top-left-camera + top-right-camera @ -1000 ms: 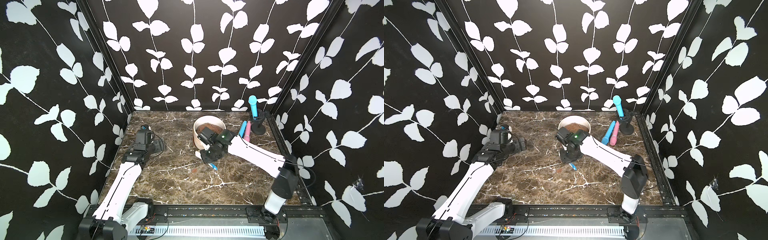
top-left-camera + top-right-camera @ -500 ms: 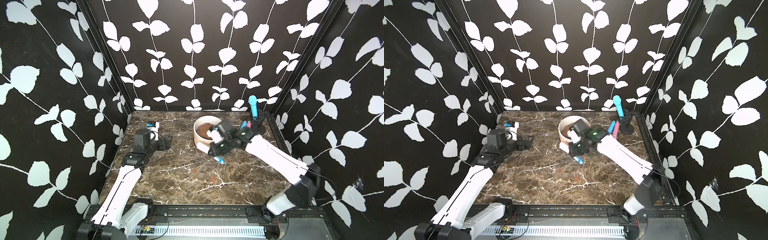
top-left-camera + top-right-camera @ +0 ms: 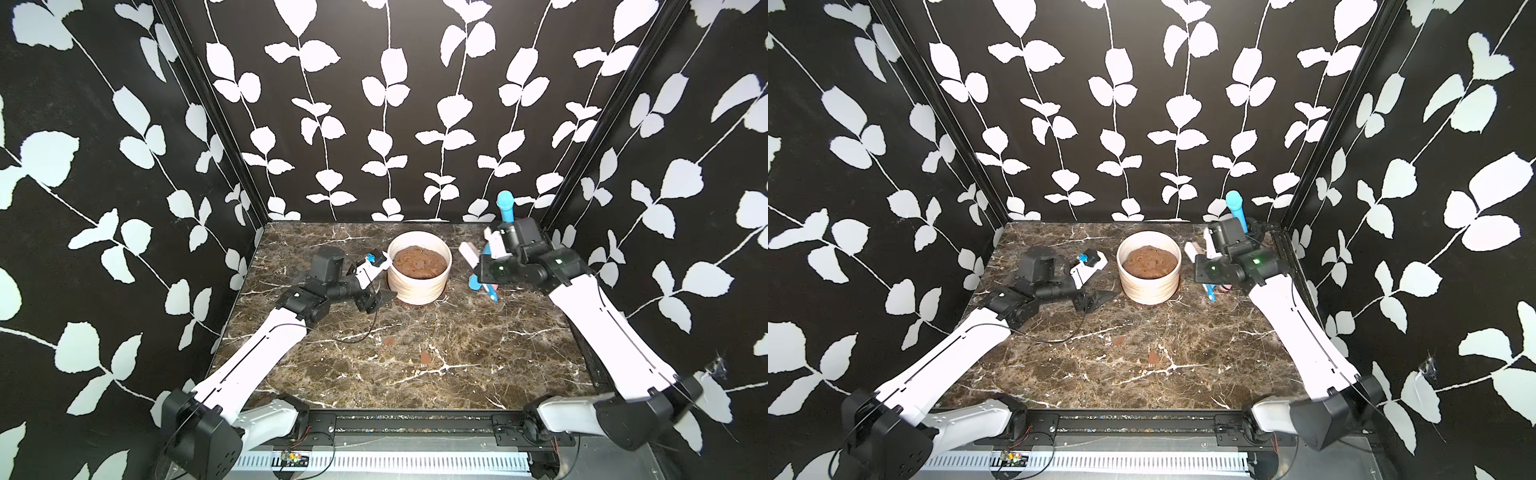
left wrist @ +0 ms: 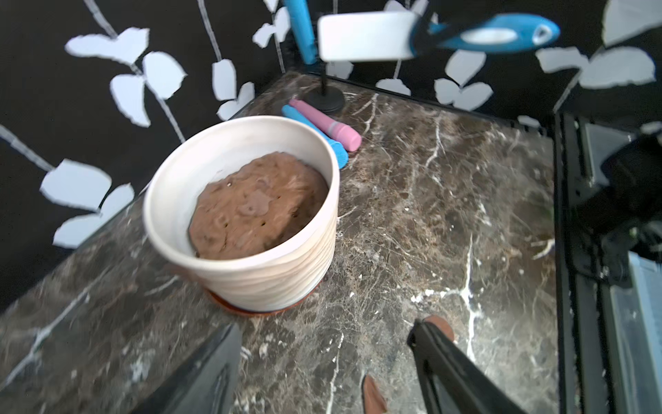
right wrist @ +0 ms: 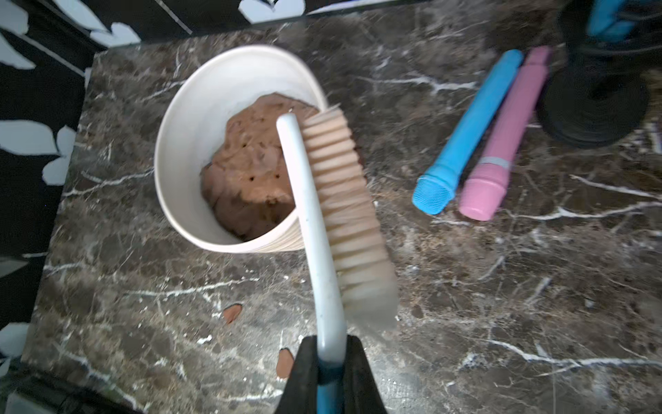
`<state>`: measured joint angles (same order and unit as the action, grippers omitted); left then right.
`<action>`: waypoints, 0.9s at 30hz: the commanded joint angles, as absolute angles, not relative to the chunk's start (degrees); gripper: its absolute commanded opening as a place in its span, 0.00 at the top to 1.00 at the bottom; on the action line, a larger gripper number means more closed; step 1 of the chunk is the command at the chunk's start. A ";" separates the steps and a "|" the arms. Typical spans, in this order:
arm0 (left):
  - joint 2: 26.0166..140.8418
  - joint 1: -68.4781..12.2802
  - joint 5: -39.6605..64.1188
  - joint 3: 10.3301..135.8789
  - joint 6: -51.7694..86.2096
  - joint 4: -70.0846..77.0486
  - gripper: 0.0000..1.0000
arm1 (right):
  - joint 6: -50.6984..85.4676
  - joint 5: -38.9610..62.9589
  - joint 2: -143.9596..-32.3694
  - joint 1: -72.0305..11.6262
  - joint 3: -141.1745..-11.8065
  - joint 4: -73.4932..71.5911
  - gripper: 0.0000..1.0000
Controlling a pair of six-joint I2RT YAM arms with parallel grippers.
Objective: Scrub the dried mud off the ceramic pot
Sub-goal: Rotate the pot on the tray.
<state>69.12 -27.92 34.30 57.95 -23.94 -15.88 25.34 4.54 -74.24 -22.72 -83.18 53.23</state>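
- Ceramic pot sits just ahead of your left gripper, jaws wide apart, empty.
- Your right gripper clamps a brush near the pot.
- Dried mud lies on the table, apart from both.

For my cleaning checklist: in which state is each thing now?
ceramic pot: upright on its saucer, full of brown soil
dried mud: two patches lying loose on the table
brush: lifted, clamped in the right hand
right hand: shut on the brush
left hand: open, empty, beside the pot
blue stick, pink stick: lying side by side
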 commanded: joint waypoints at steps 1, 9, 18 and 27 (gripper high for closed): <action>74.36 -28.08 45.87 62.44 -37.29 -14.53 0.20 | 25.14 3.36 -71.28 -22.55 -80.51 48.24 1.00; 93.04 -29.45 48.76 81.20 -56.10 -32.36 0.26 | 21.75 1.42 -68.95 -21.99 -79.63 48.61 1.00; 99.36 -31.47 40.82 89.51 -58.88 -43.22 0.41 | 20.15 6.72 -67.47 -20.91 -76.59 50.54 1.00; 104.09 -32.27 29.33 94.19 -58.45 -46.80 0.52 | 20.24 10.37 -69.70 -20.30 -77.64 50.28 1.00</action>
<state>102.52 -32.12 33.12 91.39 -58.52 -43.62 20.75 8.38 -69.12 -20.58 -76.55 51.68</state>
